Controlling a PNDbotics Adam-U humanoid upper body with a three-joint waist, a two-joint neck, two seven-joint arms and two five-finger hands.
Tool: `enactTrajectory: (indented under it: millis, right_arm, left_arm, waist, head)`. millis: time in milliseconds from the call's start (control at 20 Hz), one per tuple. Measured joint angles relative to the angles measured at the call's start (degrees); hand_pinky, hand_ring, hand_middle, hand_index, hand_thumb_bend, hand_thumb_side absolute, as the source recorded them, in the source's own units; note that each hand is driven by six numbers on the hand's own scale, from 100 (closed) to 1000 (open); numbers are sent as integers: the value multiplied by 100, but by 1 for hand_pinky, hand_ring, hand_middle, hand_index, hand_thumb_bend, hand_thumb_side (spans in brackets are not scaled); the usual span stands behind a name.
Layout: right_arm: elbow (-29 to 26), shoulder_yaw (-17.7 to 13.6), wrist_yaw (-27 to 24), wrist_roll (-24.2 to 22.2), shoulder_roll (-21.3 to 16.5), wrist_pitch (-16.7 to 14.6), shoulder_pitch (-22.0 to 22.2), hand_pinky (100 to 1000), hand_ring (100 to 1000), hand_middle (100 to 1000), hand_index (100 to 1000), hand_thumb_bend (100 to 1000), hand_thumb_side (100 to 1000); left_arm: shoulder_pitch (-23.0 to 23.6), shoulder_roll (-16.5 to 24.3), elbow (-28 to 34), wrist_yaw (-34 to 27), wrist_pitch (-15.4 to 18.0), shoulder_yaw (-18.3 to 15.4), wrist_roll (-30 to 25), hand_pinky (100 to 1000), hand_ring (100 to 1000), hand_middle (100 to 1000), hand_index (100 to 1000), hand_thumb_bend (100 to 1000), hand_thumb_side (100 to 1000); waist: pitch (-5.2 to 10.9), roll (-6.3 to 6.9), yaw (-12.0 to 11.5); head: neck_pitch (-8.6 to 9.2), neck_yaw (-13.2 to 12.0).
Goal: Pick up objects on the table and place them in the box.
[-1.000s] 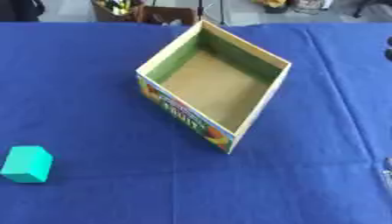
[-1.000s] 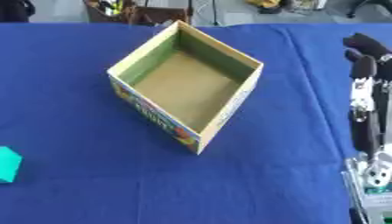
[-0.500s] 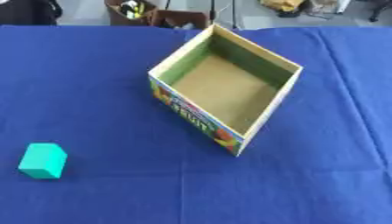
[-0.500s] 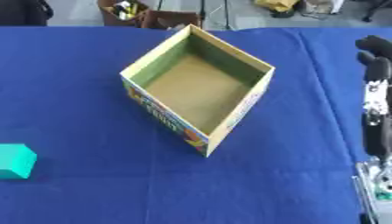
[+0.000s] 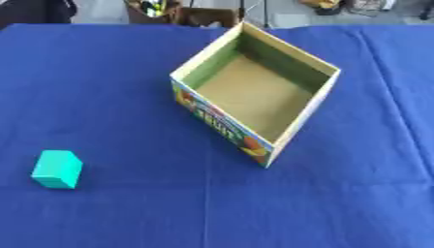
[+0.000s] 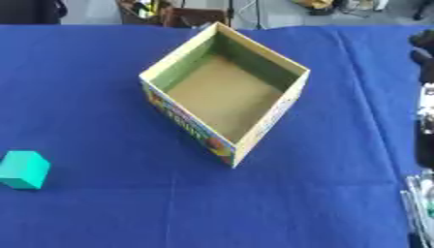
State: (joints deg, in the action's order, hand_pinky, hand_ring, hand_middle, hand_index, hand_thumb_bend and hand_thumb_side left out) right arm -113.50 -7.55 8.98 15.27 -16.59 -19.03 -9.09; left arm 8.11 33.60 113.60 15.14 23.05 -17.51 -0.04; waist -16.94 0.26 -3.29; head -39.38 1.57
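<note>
An open cardboard box (image 5: 222, 122) with a fruit print on its outer wall stands on the blue tablecloth (image 5: 101, 87), turned corner-on to me; its brown floor is bare. A teal block (image 5: 57, 168) lies alone on the cloth near the left edge, well to the left of the box. My right hand (image 6: 422, 53) shows only as a black sliver at the right edge of the right eye view, with its silver-and-black forearm (image 6: 423, 145) below it, far from both box and block. My left hand shows in neither view.
Past the table's far edge lies dark clutter (image 5: 161, 7) on the floor. Blue cloth stretches between the block and the box and across the whole front of the table.
The whole picture has slid right, so the camera has turned left. Box and block keep their places on the cloth. My right arm now shows less at the edge.
</note>
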Motion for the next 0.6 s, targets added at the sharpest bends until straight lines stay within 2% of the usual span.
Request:
enactTrajectory:
  millis: [200,400,600]
  right_arm:
    - [0,3,0,4,-39,-4,9,868,887,736,832,100,815]
    - [0,16,0,3,-46,-5,51,867,886,736,832,100,817]
    - [0,16,1,4,-47,-7,67,867,886,736,831,100,816]
  left_arm:
    - [206,439,0,310,-132,4,-259,756,799,862,1000,354,996]
    - [231,932,2,619,-175,122,-561,784,824,878,1000,368,970]
    - [43,1429,3,945,-256,255,-879,775,800,835,968,441,936]
  waist:
    - [18,18,0]
    - [33,30,-1]
    - [52,-3,-3]
  head:
    - [-63,-25]
    - [-133,-102]
    - [-175,-187]
